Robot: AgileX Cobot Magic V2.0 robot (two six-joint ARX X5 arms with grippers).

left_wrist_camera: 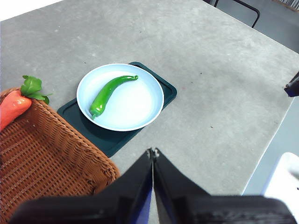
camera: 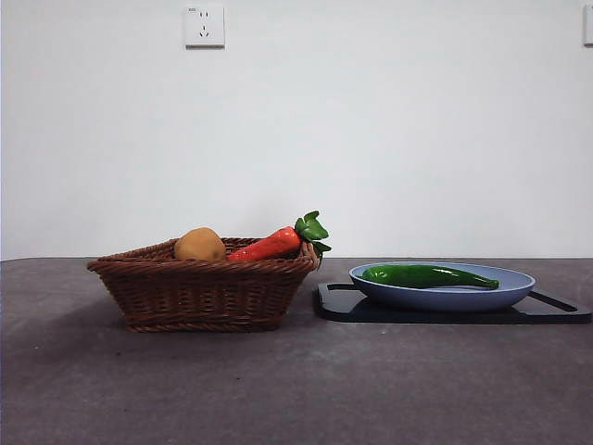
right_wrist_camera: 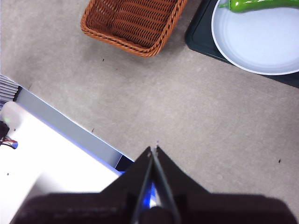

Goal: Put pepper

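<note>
The dark-green pepper (camera: 428, 275) lies on a pale blue plate (camera: 519, 289), which rests on a black tray (camera: 556, 311) to the right of the wicker basket (camera: 204, 292). The pepper also shows in the left wrist view (left_wrist_camera: 110, 92) and partly in the right wrist view (right_wrist_camera: 254, 4). My left gripper (left_wrist_camera: 153, 152) is shut and empty, held high above the table near the basket's corner. My right gripper (right_wrist_camera: 153, 150) is shut and empty, high above bare table in front of the basket and plate. Neither arm shows in the front view.
The basket holds a red-orange carrot with a green top (camera: 278, 242) and a potato (camera: 199, 245). The carrot also shows in the left wrist view (left_wrist_camera: 11, 106). The table edge (right_wrist_camera: 70, 128) runs near my right gripper. A wall socket (camera: 204, 26) is on the back wall.
</note>
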